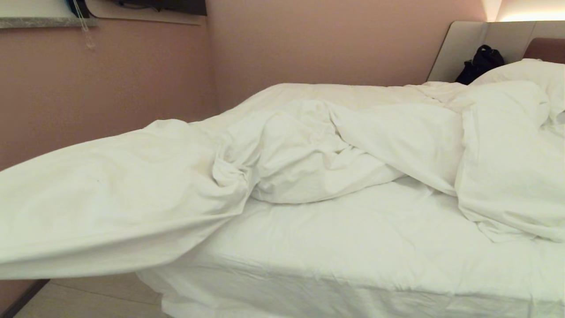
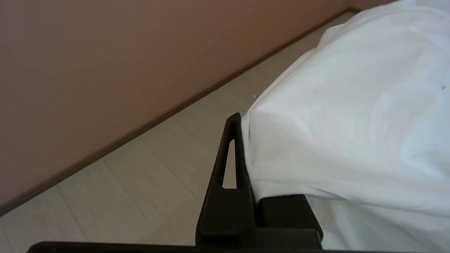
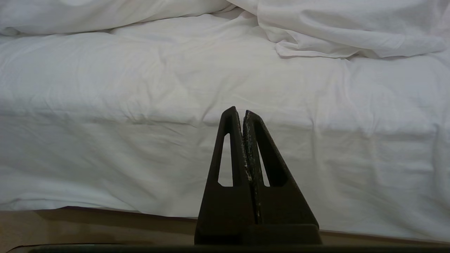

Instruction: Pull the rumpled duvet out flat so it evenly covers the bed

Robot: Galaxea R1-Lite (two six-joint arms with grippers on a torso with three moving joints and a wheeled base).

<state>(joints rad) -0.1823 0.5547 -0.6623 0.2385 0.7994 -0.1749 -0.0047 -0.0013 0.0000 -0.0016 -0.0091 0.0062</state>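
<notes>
The step in hand appeared to be the pull itself: the left end effector (image 2: pixel 242 140) was clamped tight on an edge of the duvet (image 1: pixel 132 185), one finger showing bare and the other buried under the white cloth. From that grip the duvet ran out beyond the bed's foot-side corner, hanging in a taut sheet above the floor (image 2: pixel 140 182) near the pink wall (image 1: pixel 110 88). Further along the bed (image 1: pixel 353 247) the duvet was bunched in a heap across the middle, with another fold piled towards the pillow (image 1: pixel 529 70) and headboard (image 1: pixel 468 44); the near half of the mattress sheet lay bare. The next move likely called for drawing the held edge toward the bed's near side, so that the heap unrolled over the bare sheet. The right end effector (image 3: pixel 243 116) was fully closed and empty, hanging just off the bed's near side, apart from the duvet.
</notes>
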